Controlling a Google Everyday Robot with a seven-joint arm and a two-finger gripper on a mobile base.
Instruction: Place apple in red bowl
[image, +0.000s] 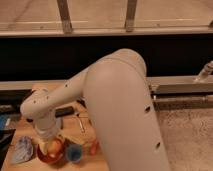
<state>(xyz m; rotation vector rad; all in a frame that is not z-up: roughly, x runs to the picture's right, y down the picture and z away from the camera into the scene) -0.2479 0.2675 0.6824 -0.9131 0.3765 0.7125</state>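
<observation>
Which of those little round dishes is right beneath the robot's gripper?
The red bowl, at the table's near edge: the gripper hangs directly over it and the apple rests in it. The small blue cup sits beside it, to the right.

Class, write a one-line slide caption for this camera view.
White robot arm's gripper releases the round yellow-orange apple into the shallow red bowl on the wooden table.

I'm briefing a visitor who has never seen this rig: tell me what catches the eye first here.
The robot's big pale arm fills the middle, bending down to the left over a wooden table. At its end the gripper hangs right over the red bowl at the bottom left, where the yellow-orange apple shows. A small blue cup stands just right of the bowl.
</observation>
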